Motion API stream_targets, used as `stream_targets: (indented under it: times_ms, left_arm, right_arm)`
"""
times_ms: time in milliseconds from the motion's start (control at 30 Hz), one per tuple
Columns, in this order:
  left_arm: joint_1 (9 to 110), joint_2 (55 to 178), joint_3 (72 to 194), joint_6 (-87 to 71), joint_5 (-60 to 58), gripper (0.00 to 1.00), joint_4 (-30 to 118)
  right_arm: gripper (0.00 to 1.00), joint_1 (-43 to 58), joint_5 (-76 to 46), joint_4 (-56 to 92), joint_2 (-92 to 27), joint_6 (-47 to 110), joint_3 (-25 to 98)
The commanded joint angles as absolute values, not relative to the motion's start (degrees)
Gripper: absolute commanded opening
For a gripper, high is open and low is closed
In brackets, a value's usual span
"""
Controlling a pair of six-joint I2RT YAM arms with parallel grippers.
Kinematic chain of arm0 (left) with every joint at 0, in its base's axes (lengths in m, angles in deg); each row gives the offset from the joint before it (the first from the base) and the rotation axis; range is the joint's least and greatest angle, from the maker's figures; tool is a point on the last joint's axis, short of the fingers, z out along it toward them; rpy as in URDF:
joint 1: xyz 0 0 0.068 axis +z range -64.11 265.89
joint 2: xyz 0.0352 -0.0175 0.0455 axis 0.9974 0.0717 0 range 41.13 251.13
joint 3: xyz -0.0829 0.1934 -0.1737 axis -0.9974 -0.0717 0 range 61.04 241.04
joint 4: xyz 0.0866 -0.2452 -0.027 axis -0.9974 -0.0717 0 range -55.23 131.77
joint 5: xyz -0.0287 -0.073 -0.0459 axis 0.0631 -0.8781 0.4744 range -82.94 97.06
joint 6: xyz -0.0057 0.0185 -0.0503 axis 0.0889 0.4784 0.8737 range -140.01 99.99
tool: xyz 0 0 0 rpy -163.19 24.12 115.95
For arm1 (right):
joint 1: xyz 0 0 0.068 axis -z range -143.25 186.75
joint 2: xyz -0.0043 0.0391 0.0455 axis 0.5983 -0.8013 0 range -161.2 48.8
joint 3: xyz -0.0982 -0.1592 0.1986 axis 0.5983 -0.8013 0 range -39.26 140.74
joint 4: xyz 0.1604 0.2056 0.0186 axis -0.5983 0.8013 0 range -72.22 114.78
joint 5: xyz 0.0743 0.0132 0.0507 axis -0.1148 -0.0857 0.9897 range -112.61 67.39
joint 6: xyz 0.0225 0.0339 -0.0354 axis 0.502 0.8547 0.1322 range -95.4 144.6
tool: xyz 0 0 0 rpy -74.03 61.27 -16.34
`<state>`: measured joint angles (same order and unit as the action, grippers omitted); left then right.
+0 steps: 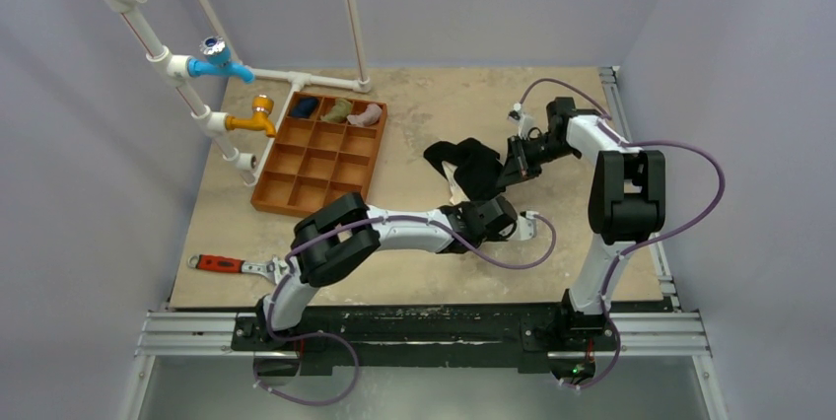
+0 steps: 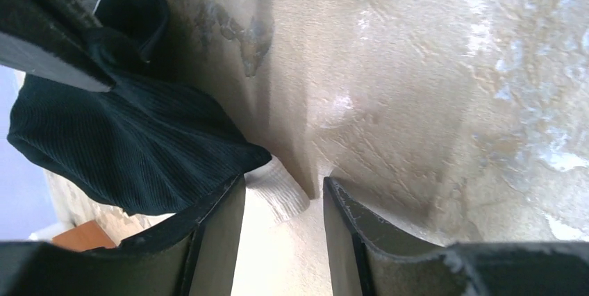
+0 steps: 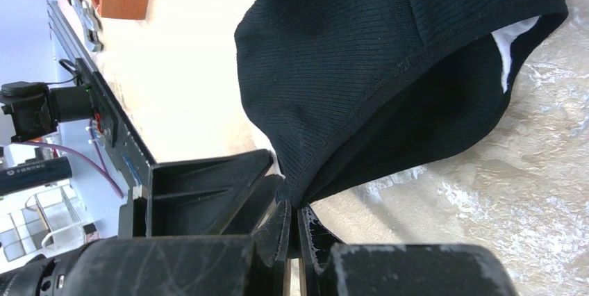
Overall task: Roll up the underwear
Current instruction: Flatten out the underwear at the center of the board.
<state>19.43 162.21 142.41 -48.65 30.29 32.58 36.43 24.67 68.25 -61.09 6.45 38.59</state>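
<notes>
The black underwear (image 1: 471, 166) lies crumpled in the middle of the table, partly lifted on its right side. My right gripper (image 1: 513, 166) is shut on its hem; in the right wrist view the jaws (image 3: 295, 207) pinch the stitched edge and the ribbed fabric (image 3: 389, 53) hangs from them, with a white lining showing. My left gripper (image 1: 471, 205) is open just in front of the garment, low over the table. In the left wrist view a white fabric tip (image 2: 279, 190) lies between its open fingers (image 2: 285, 202), with the black cloth (image 2: 125, 146) at the left, against the left finger.
An orange-brown compartment tray (image 1: 317, 159) stands at the back left; dark blue, olive-green and pink bundles fill its back row. A red-handled wrench (image 1: 235, 265) lies near the front left edge. White pipes with a blue tap (image 1: 219, 63) and an orange tap (image 1: 254, 119) stand left of the tray.
</notes>
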Motion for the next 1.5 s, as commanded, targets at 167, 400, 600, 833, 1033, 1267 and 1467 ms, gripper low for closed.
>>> stream_targets:
  times_ms: [167, 400, 600, 833, 1033, 1267, 1467]
  left_arm:
    - [18.39, 161.99, 140.59, -53.79, 37.43, 0.38, 38.30]
    - [19.93, 160.56, 139.93, -55.89, 37.59, 0.00, 42.25]
    - [26.40, 151.14, 145.49, -45.38, 22.81, 0.00, 26.03]
    - [33.94, 142.02, 152.20, -38.87, 3.47, 0.00, 11.69]
    - [36.82, 140.79, 154.38, -37.78, -1.84, 0.00, 8.63]
    - [40.33, 142.71, 159.78, -38.02, -2.51, 0.00, 7.33]
    - [44.93, 149.32, 178.71, -42.03, -0.40, 0.00, 2.23]
  right_arm:
    - [0.00, 38.21, 27.43, 71.31, -60.16, 3.95, 41.40]
    - [0.00, 38.48, 28.44, 74.00, -59.75, 2.20, 42.96]
    - [0.00, 38.51, 28.58, 76.43, -58.17, 0.88, 46.42]
    - [0.00, 38.51, 28.79, 78.61, -57.08, 0.48, 51.71]
    - [0.00, 38.51, 30.37, 78.85, -56.30, 0.36, 53.20]
    - [0.00, 38.42, 31.71, 78.89, -59.11, 2.85, 62.07]
    - [0.00, 38.44, 31.86, 74.83, -64.09, 15.05, 80.39]
